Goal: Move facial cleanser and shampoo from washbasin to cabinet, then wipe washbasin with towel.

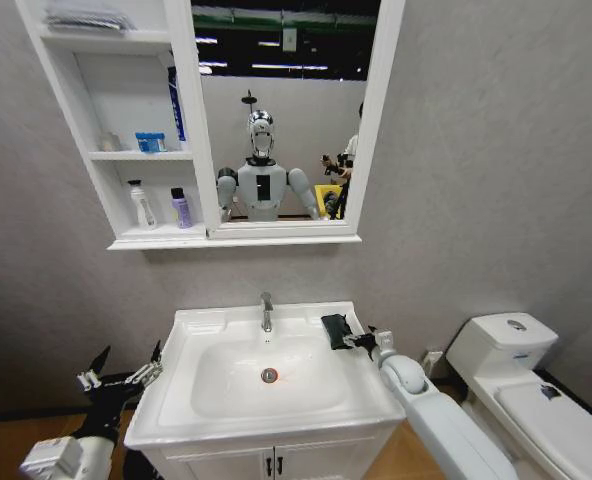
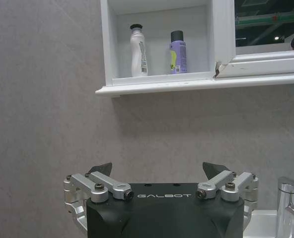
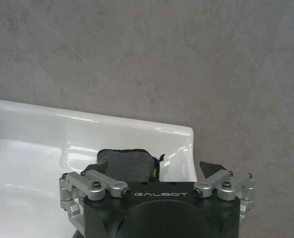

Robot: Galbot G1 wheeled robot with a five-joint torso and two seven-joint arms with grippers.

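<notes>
walls: grey mottled plaster-look wall [image 1: 476,150] all round | floor: wood-tone floor [image 1: 16,440] at 7 o'clock | furniture: white toilet [image 1: 521,385] at 4 o'clock, vanity doors [image 1: 276,462] at 6 o'clock

Dark folded towel [image 1: 335,330] lies on the white washbasin [image 1: 191,330] rim's back right corner, below the cabinet [image 1: 126,240]

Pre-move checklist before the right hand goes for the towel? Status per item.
1. Two bottles off the washbasin, standing on the cabinet's bottom shelf: ok.
2. Towel lies on the washbasin's back right ledge, beside the tap: ok.
3. Right hand open, at the towel's right edge: ok.
4. Towel centred between the right hand's fingers: not ok; in the right wrist view it sits toward one finger.
5. Left hand open, parked left of the washbasin, away from the towel: ok.
6. Contact with towel: cannot tell.
</notes>
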